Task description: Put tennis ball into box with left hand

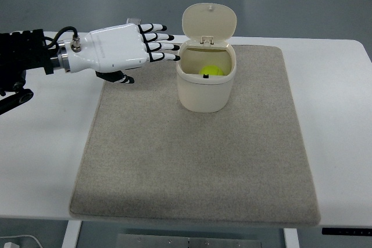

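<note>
A cream box [203, 88] with its hinged lid [209, 21] standing open sits on the far middle of a beige mat [192, 155]. A yellow-green tennis ball [211, 71] lies inside the box. My left hand [148, 43], white with black finger joints, hovers just left of the box rim at about rim height. Its fingers [165, 46] are stretched out flat toward the box and hold nothing. The thumb [119, 77] hangs below the palm. The right arm does not show.
The mat lies on a white table [337, 114]. The table's near edge runs along the bottom, with a cable [17, 242] on the floor at bottom left. The left forearm [23, 53] enters from the left edge.
</note>
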Available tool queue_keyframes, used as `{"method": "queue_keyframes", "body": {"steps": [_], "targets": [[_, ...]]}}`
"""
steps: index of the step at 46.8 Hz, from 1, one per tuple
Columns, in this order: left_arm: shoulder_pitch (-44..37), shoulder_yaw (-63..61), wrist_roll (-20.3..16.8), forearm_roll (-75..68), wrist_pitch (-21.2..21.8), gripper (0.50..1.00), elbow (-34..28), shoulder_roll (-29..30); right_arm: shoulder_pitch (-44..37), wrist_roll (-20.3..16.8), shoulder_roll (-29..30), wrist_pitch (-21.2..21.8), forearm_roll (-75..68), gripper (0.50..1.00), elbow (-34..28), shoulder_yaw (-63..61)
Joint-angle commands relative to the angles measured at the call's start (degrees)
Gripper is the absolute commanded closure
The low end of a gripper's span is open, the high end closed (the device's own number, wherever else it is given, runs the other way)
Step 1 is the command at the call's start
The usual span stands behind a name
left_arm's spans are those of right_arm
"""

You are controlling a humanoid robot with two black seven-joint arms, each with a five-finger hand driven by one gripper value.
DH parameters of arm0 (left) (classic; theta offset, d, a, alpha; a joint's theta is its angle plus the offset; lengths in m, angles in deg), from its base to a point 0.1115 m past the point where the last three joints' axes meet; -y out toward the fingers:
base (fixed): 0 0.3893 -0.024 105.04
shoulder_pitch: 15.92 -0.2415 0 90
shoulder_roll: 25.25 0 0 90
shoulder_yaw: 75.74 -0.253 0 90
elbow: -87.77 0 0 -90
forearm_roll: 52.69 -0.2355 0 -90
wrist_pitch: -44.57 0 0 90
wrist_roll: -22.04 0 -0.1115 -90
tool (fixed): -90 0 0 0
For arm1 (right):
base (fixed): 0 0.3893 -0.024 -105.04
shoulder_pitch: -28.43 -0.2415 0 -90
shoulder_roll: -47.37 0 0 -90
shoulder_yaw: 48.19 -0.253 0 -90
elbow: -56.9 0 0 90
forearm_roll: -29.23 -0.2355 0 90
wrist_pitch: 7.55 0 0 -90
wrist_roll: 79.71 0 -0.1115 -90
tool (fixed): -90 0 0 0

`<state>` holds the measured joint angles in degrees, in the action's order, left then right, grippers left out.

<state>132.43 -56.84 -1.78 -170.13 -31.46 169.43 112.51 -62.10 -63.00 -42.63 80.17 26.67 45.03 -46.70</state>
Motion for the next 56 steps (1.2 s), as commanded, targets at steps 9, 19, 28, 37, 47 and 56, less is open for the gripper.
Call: {"method": "queue_keyframes", "body": {"steps": [9, 19, 28, 37, 47, 56], "targets": [[-8.25, 0.00, 0.09, 19.70, -0.08, 0.508, -0.71, 4.97, 0.00, 0.00, 0.00, 0.00, 0.01, 0.562, 0.00, 0.00], [-14.67, 0.09, 0.00, 30.52, -0.08, 0.508, -1.06, 4.97, 0.00, 0.00, 0.00, 0.00, 0.09, 0.562, 0.00, 0.00], [-16.61, 0.70, 0.18, 42.19, -0.43, 0.508, -1.76, 4.62, 0.00, 0.00, 0.00, 0.00, 0.01, 0.562, 0.00, 0.00], [-16.00, 1.40, 0.18, 64.43, -3.15, 0.508, -3.52, 4.35, 0.00, 0.00, 0.00, 0.00, 0.01, 0.562, 0.00, 0.00], [-13.80, 3.25, 0.36, 78.06, -12.02, 0.508, -6.86, 3.83, 0.00, 0.00, 0.00, 0.00, 0.09, 0.562, 0.00, 0.00], [-12.22, 3.43, 0.71, 94.14, -24.59, 0.508, -13.97, 3.65, 0.00, 0.00, 0.00, 0.00, 0.01, 0.562, 0.00, 0.00]]}}
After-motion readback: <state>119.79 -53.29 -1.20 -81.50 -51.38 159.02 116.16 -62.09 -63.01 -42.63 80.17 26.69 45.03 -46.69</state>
